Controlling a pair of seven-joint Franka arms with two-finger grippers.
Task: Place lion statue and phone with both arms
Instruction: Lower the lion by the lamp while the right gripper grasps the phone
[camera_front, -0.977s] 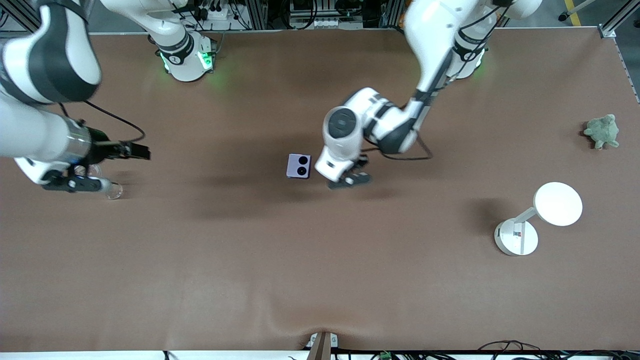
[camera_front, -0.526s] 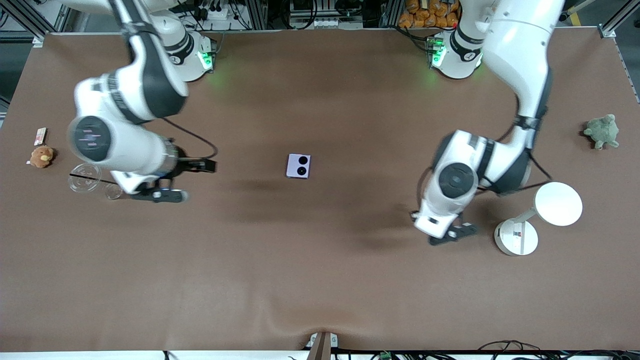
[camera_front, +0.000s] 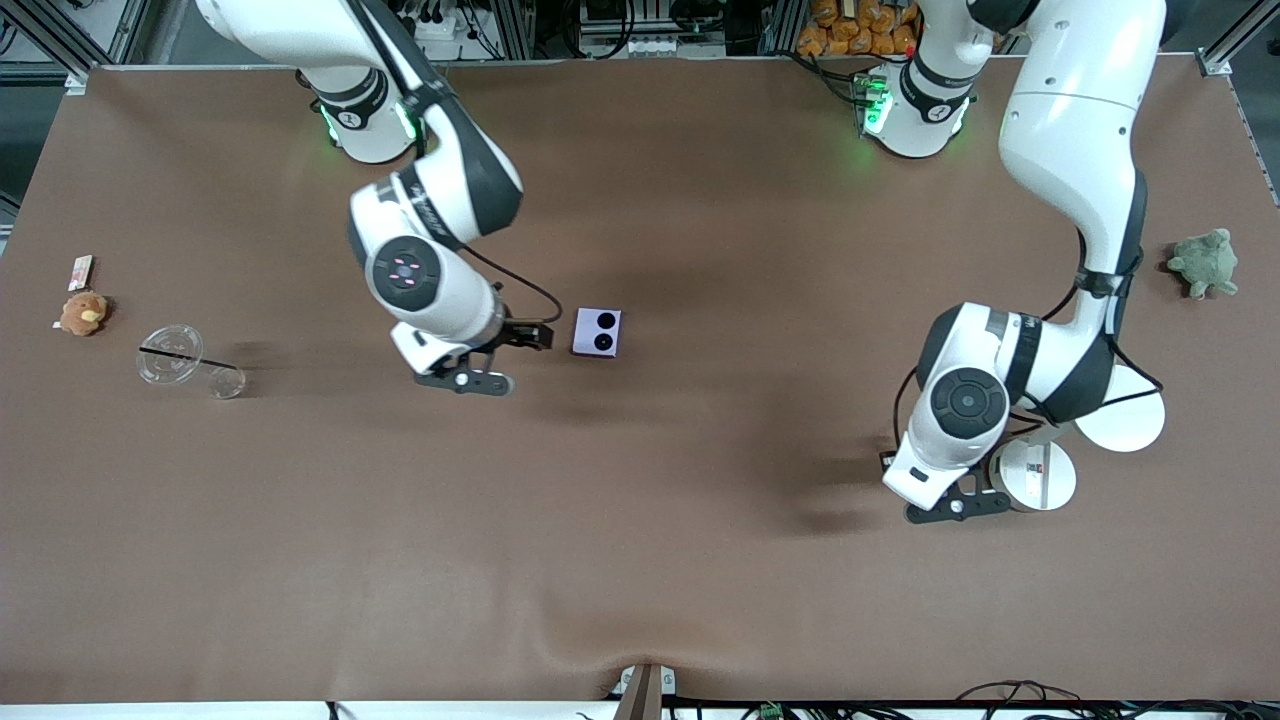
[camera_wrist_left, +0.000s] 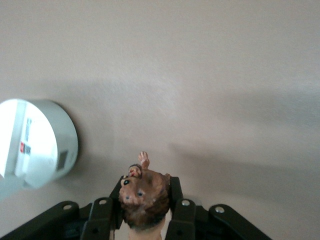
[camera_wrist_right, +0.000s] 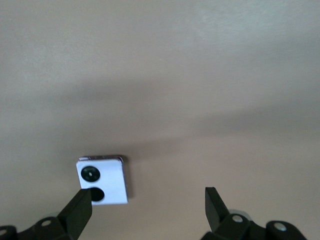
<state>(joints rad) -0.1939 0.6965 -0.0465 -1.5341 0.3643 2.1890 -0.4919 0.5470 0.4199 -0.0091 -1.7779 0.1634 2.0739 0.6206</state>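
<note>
The lavender phone (camera_front: 597, 332) lies flat mid-table with its two black circles up. My right gripper (camera_front: 465, 380) hangs open and empty just beside it, toward the right arm's end. In the right wrist view the phone (camera_wrist_right: 102, 181) sits by one fingertip (camera_wrist_right: 80, 205), outside the gap of the right gripper (camera_wrist_right: 146, 197). My left gripper (camera_front: 955, 505) is low beside the white lamp base. In the left wrist view the left gripper (camera_wrist_left: 146, 196) is shut on the brown lion statue (camera_wrist_left: 145, 192). The lion is hidden in the front view.
A white lamp with a round base (camera_front: 1033, 475) and disc head (camera_front: 1130, 425) stands next to my left gripper; the base also shows in the left wrist view (camera_wrist_left: 37, 142). A green plush (camera_front: 1205, 263) lies at the left arm's end. A clear cup (camera_front: 185, 360), tan plush (camera_front: 83, 313) and white-and-red card (camera_front: 80, 271) lie at the right arm's end.
My right gripper swung from the clear cup to beside the phone. My left gripper moved from beside the phone to the white lamp base. The phone has not moved.
</note>
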